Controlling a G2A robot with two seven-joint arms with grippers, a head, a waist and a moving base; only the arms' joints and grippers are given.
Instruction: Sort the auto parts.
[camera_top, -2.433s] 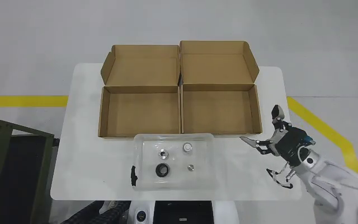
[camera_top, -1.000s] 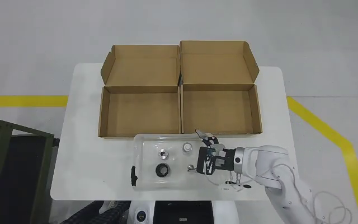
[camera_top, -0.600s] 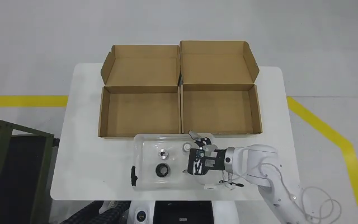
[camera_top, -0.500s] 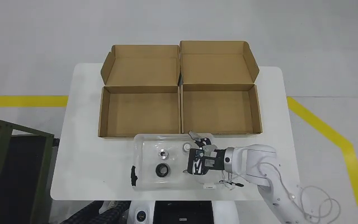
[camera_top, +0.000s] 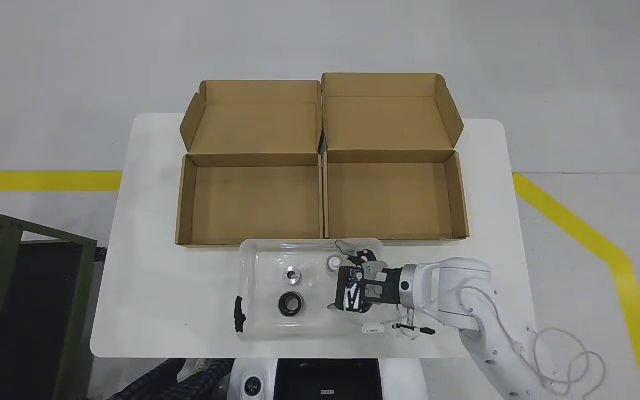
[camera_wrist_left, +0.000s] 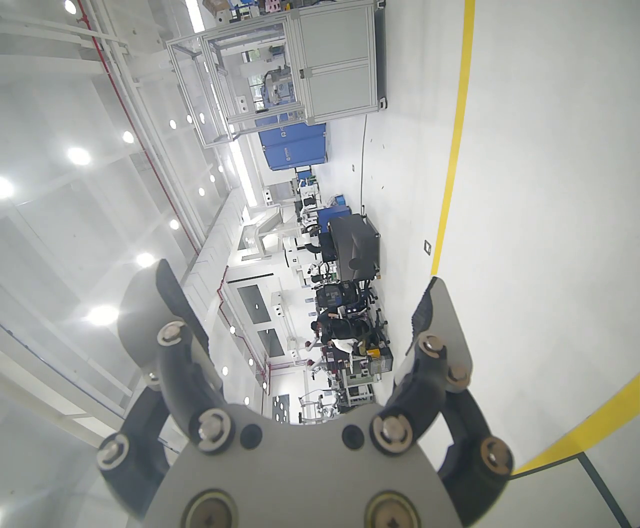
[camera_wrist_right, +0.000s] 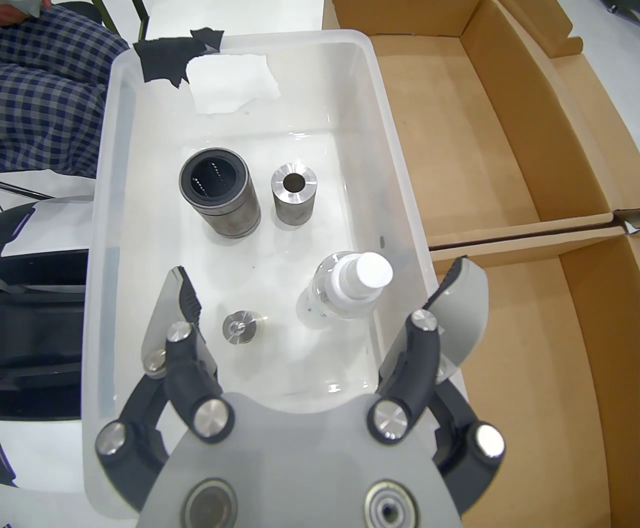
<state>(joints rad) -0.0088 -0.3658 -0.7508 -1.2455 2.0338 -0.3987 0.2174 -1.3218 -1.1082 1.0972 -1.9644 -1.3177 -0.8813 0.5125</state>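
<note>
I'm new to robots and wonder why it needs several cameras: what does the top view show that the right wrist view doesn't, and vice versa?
The top view adds the whole table, the yellow floor line and the arm. The right wrist view adds close detail: ridges inside the bearing and a paper scrap. Both share the clear tub, the steel sleeve, the white-capped bottle, the small disc, the cardboard boxes and the right gripper, fingers open.

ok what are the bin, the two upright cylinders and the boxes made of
Bin: clear plastic, glossy, with see-through walls and glare on the floor.
Larger cylinder: apparently dull grey steel, with a black insert, possibly plastic, at its open end.
Smaller cylinder: bare machined metal with a brushed sheen and a bored centre.
Boxes: matte brown cardboard with folded flaps.
</note>
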